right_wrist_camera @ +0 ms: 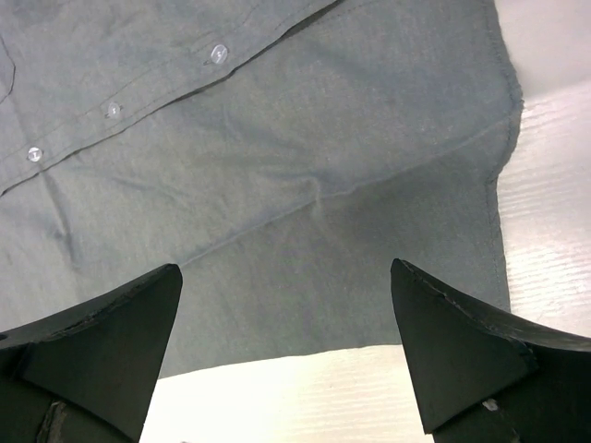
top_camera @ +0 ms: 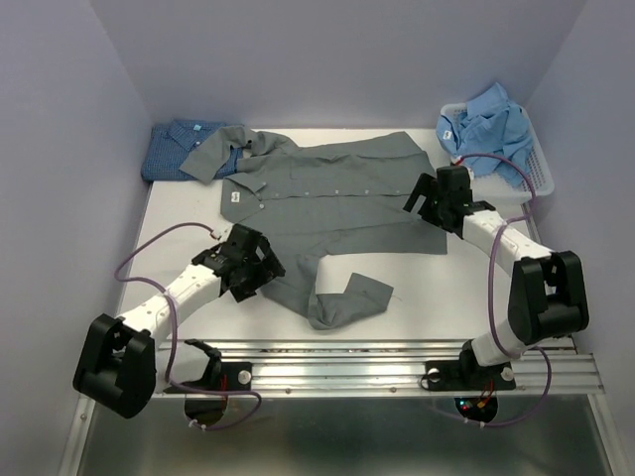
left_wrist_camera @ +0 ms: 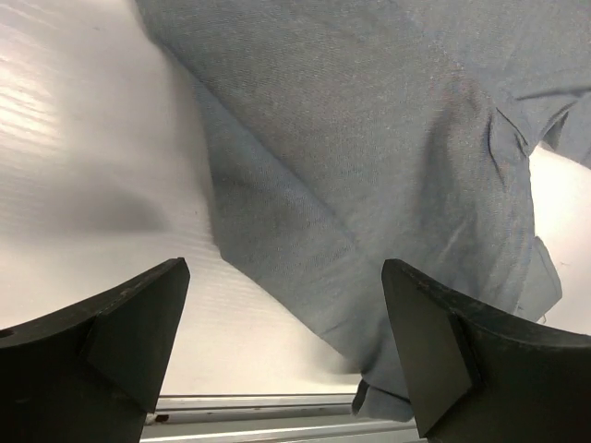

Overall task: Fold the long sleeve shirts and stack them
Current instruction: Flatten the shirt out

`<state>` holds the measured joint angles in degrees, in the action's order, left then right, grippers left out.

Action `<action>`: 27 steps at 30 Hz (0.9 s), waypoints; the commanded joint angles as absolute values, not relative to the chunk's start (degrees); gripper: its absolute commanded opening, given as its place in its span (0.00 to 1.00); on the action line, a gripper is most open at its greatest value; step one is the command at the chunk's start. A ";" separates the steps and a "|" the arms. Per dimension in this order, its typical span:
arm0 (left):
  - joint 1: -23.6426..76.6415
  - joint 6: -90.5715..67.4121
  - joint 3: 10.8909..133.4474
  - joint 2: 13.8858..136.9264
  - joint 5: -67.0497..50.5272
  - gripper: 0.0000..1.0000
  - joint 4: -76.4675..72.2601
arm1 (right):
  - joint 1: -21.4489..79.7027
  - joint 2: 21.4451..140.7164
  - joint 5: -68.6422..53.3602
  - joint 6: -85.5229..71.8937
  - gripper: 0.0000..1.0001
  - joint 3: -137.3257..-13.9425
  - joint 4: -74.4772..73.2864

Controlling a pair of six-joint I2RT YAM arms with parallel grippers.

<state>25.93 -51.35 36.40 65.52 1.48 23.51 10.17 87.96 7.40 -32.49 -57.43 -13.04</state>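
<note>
grey shirt (top_camera: 327, 193): matt woven cloth, fine weave
buttons (right_wrist_camera: 219, 53): small, glossy, pale plastic look
dotted blue shirt (top_camera: 177, 149): matt cloth
light blue shirt (top_camera: 488, 117): matt cloth, soft creases
basket (top_camera: 544, 169): white plastic mesh
table (top_camera: 446, 288): white, smooth, slight sheen, fine ribs
rail (top_camera: 377, 365): brushed metal

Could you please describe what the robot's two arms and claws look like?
The left arm and right arm have white tubular links between bulky black joint housings. A thin purple cable loops loosely along each. The left claw and right claw each carry two matte black, wedge-shaped fingers.
</note>
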 commanded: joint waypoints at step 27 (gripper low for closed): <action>29.18 -48.08 49.22 75.33 10.29 0.00 22.33 | 9.50 87.88 24.01 -32.52 1.00 -52.38 -21.97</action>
<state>28.93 -50.61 46.15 80.88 7.46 21.91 10.17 84.90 22.85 -32.56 -53.25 -20.45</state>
